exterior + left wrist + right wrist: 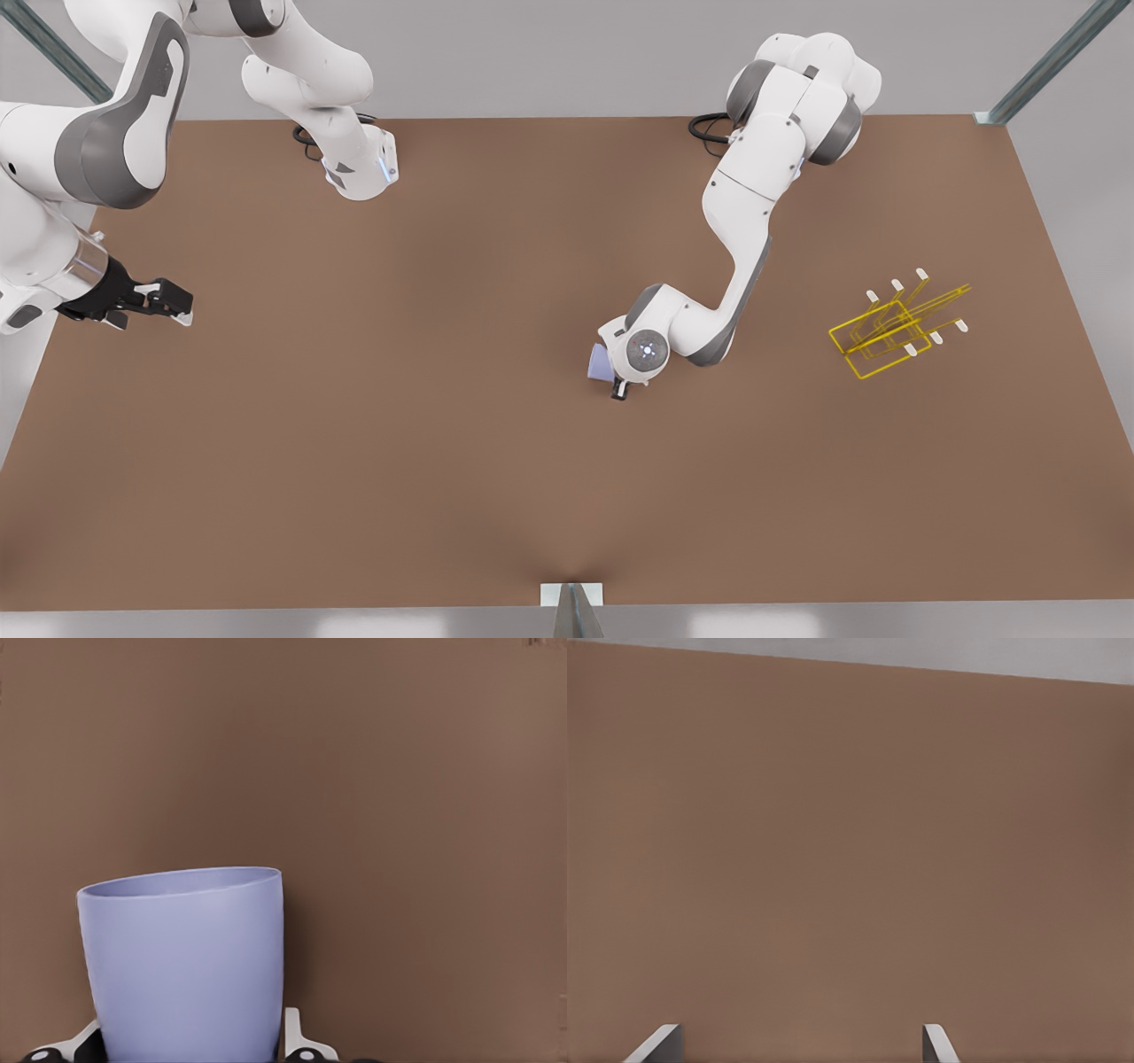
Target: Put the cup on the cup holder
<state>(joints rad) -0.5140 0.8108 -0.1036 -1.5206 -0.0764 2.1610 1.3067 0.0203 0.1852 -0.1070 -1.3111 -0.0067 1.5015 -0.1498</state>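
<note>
1. So, the left gripper (617, 383) is down near the middle of the table (443, 425), and it has the cup (599, 362) between its fingers (299, 1034).
2. Seen from the left wrist, the cup (184, 964) fills the space between the two fingers, with one finger on each side, so I think the grip is snug and ready for a lift.
3. The cup's open mouth points away from the wrist, so the fingers look to hold it near its narrow bottom. That may be so the open end can slide over a prong later.
4. The holder (895, 324) stands well apart from the cup, toward the front view's right. It is a thin yellow wire frame with slanted prongs that end in little white tips.
5. The right gripper (173, 304) waits far off at the front view's left edge, with its fingers (939, 1043) spread wide and nothing between them.
6. The brown table between the cup and the holder is bare, so I see nothing in the way.
7. The tricky part could be the thin prongs. A bump might push the light frame.
</note>
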